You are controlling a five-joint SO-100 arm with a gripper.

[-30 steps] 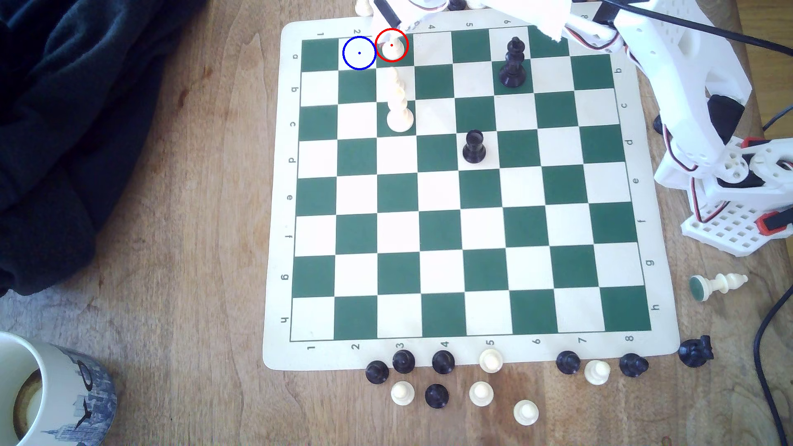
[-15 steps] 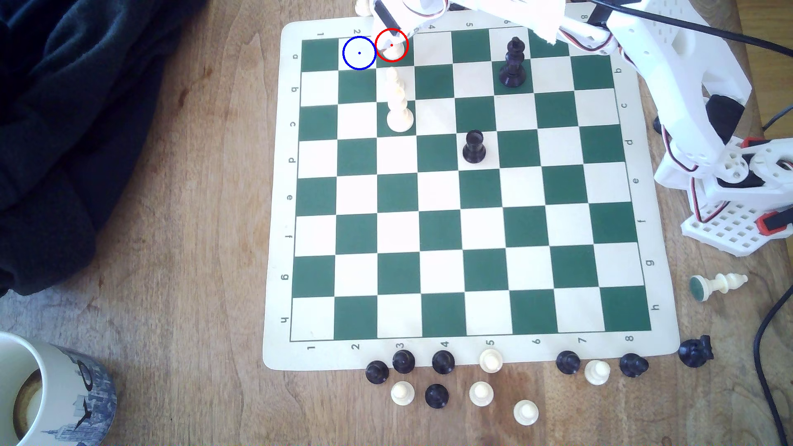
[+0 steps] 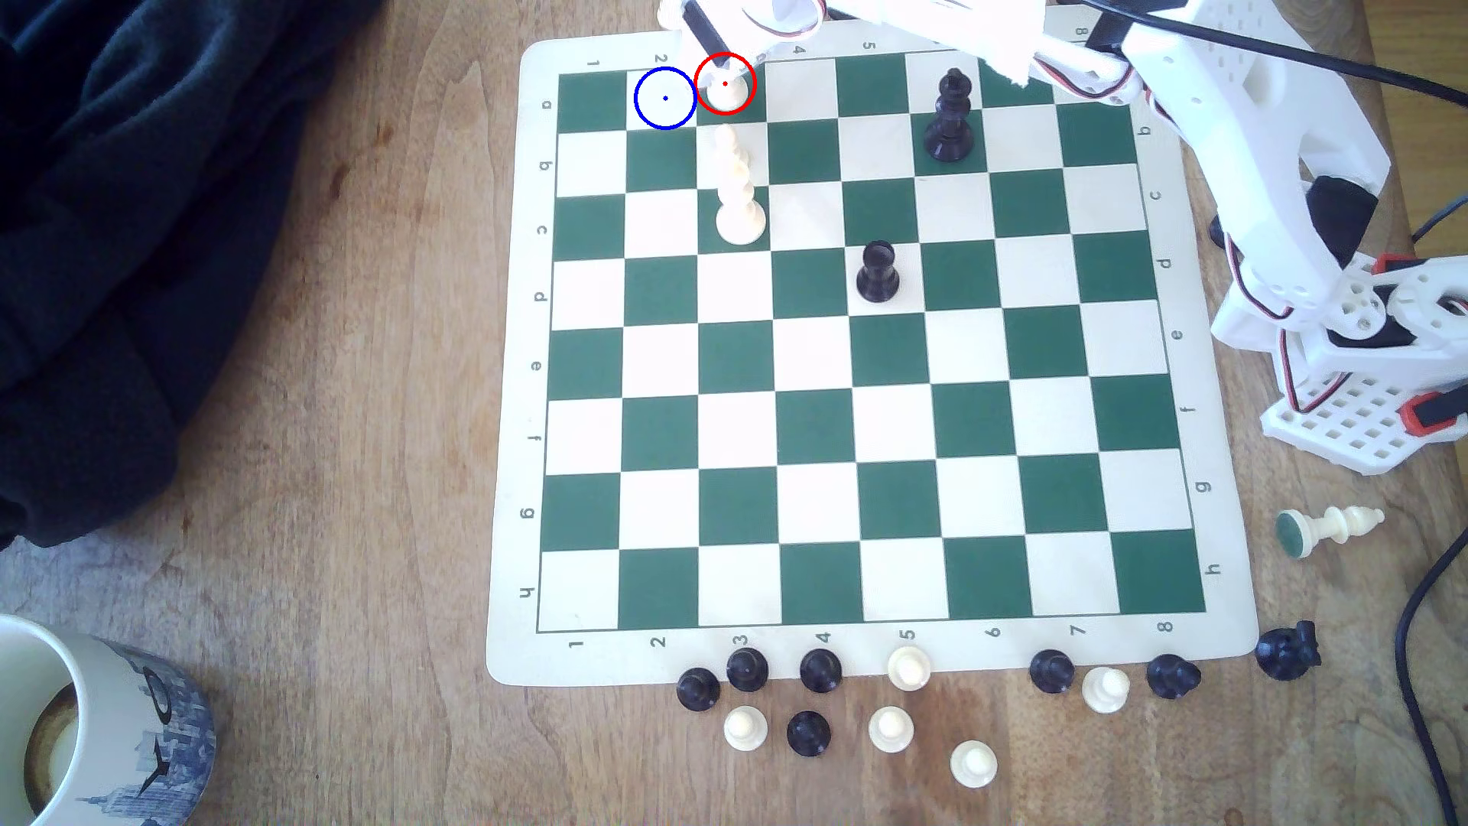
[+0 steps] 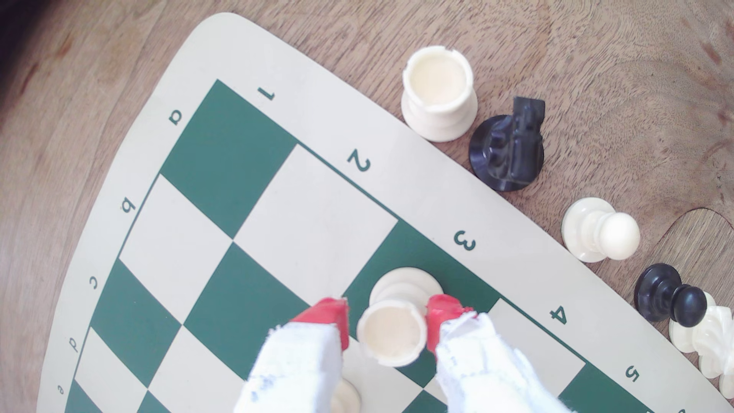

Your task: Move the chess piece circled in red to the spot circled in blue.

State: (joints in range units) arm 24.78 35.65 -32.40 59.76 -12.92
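Observation:
The chess piece (image 3: 727, 91), short and cream-white, stands upright on the green square ringed in red, in the board's far row. The wrist view shows its hollow round top (image 4: 391, 331) between my two red fingertips (image 4: 327, 315). One pad touches its side and the other stands a small gap away. My gripper (image 4: 387, 317) is open around the piece, reaching down from the exterior view's top (image 3: 719, 63). The spot (image 3: 666, 98) is the bare cream square ringed in blue, just to the exterior view's left of the piece, and it also lies beside the piece in the wrist view (image 4: 317, 222).
A tall cream piece (image 3: 739, 191) stands two squares nearer than the chess piece. A black king (image 3: 949, 119) and a black piece (image 3: 878, 274) stand further right. A cream rook (image 4: 439, 95), black knight (image 4: 508, 151) and cream pawn (image 4: 599, 232) sit off the board's far edge.
The arm has barely moved and is still over the ringed piece. The piece has not moved.

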